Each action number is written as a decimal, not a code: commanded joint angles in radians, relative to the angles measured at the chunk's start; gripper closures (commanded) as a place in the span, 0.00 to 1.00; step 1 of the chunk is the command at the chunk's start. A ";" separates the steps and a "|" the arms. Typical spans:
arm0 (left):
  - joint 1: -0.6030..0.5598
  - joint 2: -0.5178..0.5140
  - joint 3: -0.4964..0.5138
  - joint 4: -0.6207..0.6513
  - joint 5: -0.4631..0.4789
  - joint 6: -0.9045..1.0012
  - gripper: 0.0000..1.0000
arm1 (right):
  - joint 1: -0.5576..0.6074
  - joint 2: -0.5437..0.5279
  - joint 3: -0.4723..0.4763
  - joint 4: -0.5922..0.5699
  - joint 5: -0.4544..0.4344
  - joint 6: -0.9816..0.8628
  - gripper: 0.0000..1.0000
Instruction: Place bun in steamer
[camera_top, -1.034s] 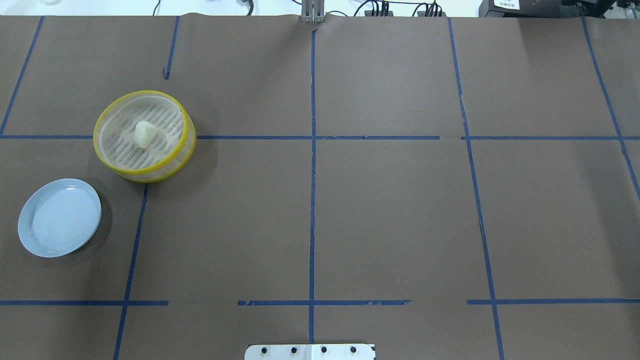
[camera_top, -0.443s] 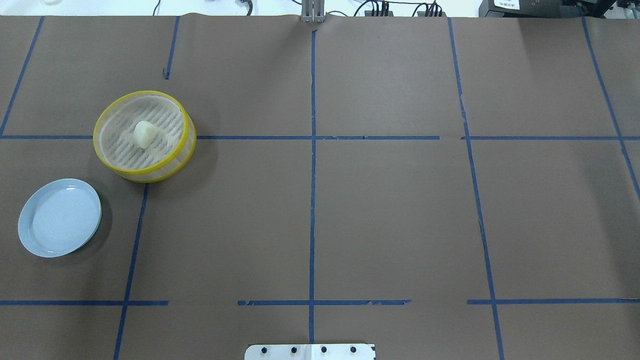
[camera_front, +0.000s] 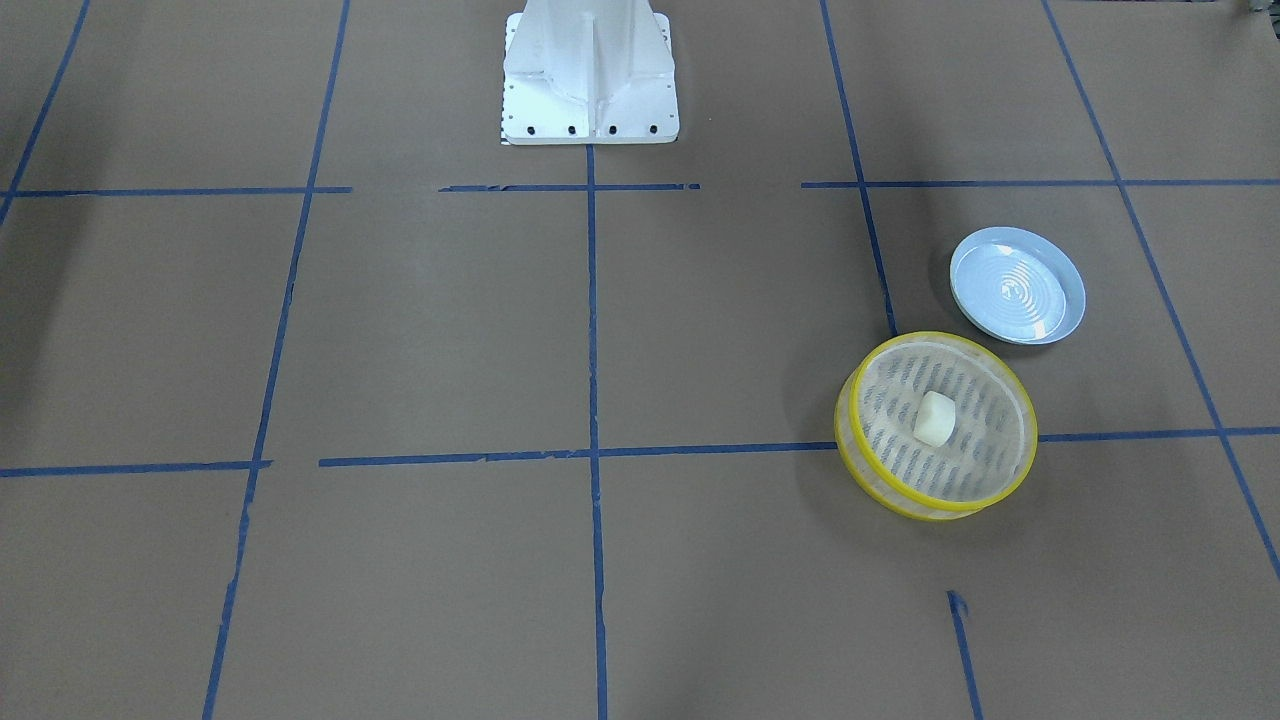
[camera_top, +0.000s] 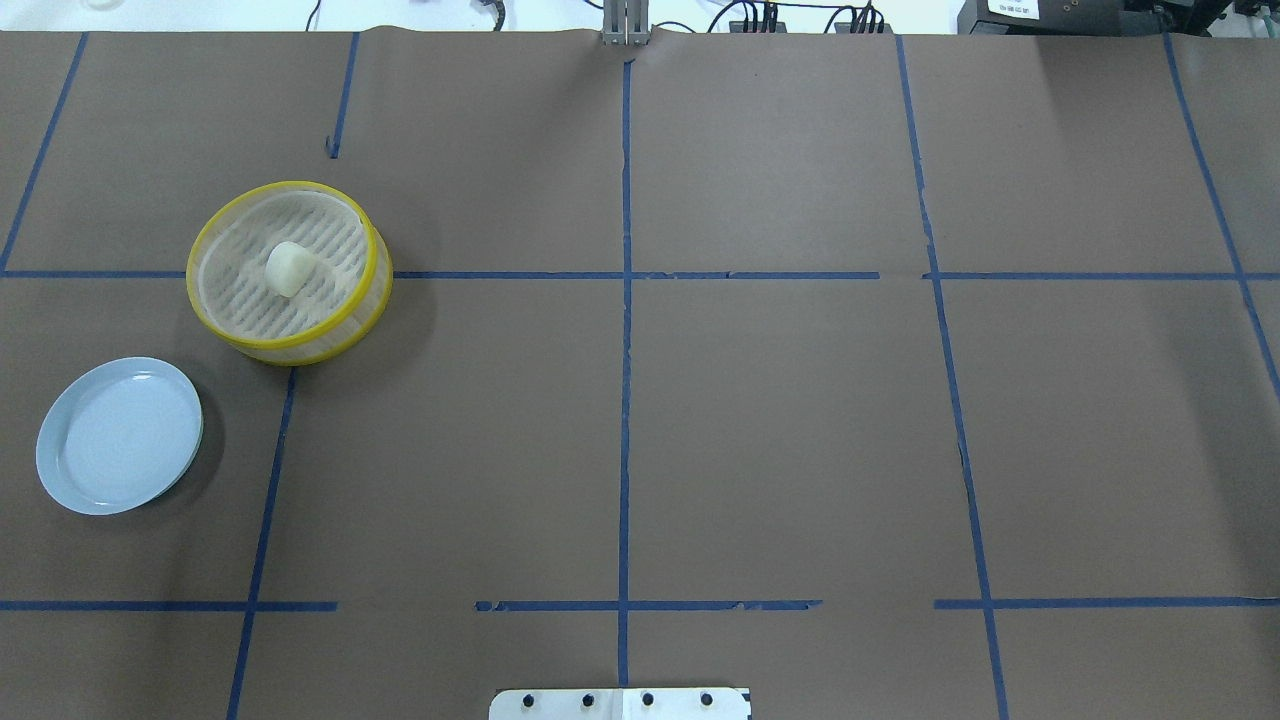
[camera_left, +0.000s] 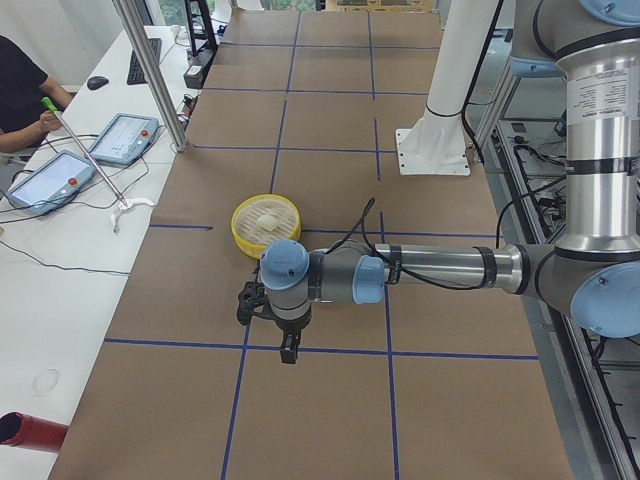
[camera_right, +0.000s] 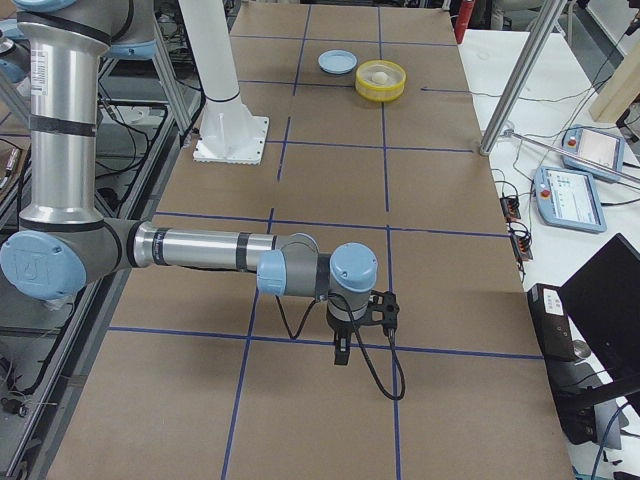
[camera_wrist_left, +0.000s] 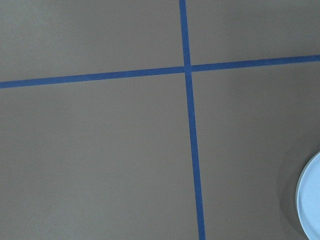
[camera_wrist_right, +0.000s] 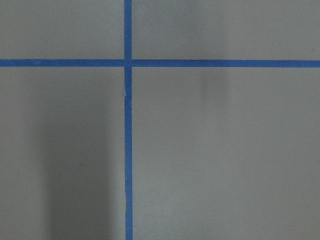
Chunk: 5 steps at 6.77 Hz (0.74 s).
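The cream-white bun (camera_top: 289, 268) lies on the slotted floor of the yellow-rimmed steamer (camera_top: 300, 350), near its middle. The front-facing view shows the same: the bun (camera_front: 934, 417) inside the steamer (camera_front: 880, 495). No gripper shows in the overhead, front-facing or wrist views. In the exterior left view my left gripper (camera_left: 288, 350) hangs over bare table, well short of the steamer (camera_left: 240, 232). In the exterior right view my right gripper (camera_right: 340, 352) hangs over bare table, far from the steamer (camera_right: 381, 92). I cannot tell whether either is open or shut.
An empty pale blue ridged plate (camera_top: 118, 435) sits beside the steamer, towards the robot's side; its edge shows in the left wrist view (camera_wrist_left: 312, 200). The robot's white base (camera_front: 590, 70) stands at the table's middle edge. Blue tape lines cross the brown table.
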 joint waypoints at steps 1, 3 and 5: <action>-0.017 -0.007 -0.005 0.044 0.002 0.017 0.00 | 0.000 0.000 0.000 0.000 0.000 0.000 0.00; -0.037 -0.007 -0.005 0.044 0.002 0.017 0.00 | 0.000 0.000 0.000 0.000 0.000 0.000 0.00; -0.037 -0.006 -0.004 0.044 0.002 0.016 0.00 | 0.000 0.000 0.000 0.000 0.000 0.000 0.00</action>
